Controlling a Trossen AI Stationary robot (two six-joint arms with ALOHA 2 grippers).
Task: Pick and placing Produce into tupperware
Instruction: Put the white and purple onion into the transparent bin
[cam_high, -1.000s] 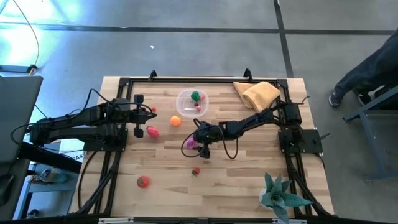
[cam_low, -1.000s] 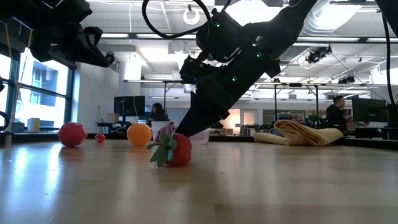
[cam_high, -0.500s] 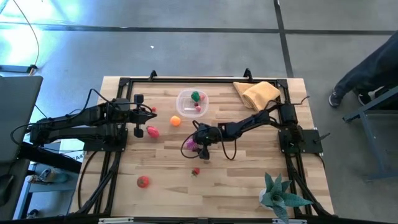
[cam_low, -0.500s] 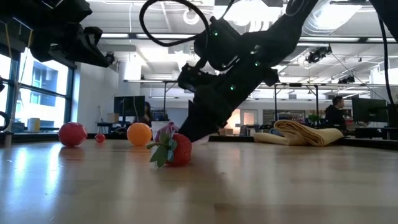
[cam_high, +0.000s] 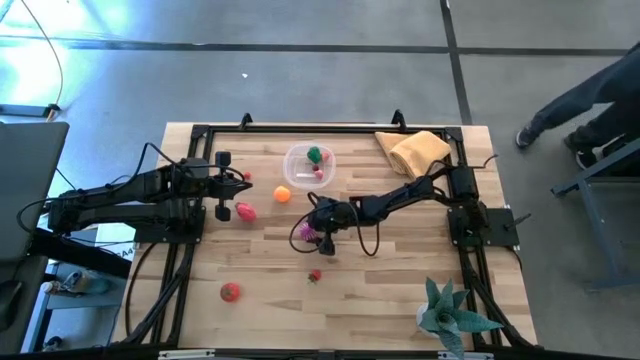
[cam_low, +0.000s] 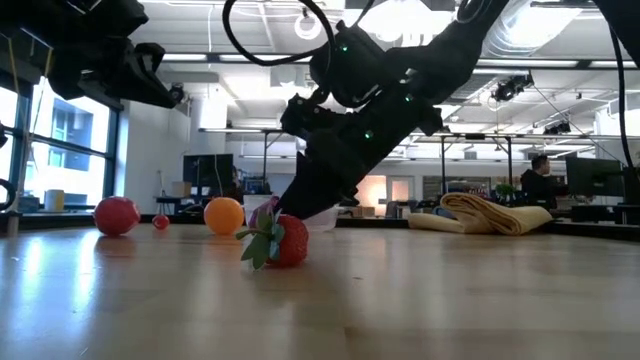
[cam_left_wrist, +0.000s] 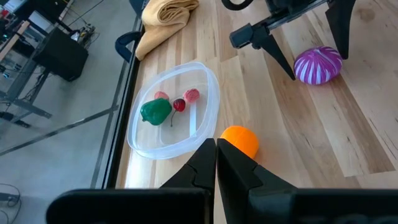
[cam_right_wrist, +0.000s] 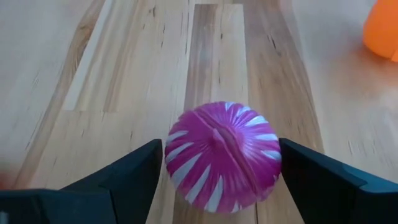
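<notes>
Now right pincer (cam_right_wrist: 217, 180) spread wide around magenta onion (cam_right_wrist: 222, 155); left pincer (cam_left_wrist: 216, 163) closed

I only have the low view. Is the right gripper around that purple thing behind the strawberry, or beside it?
Observer: Around it. The right gripper is open, one finger on each side of the onion, not yet closed.
Operator: What's in the tupperware?
Observer: The tupperware holds a green pepper and two or three small red pieces.
Operator: And the left arm?
Observer: The left gripper is shut and empty, near the orange.
</notes>
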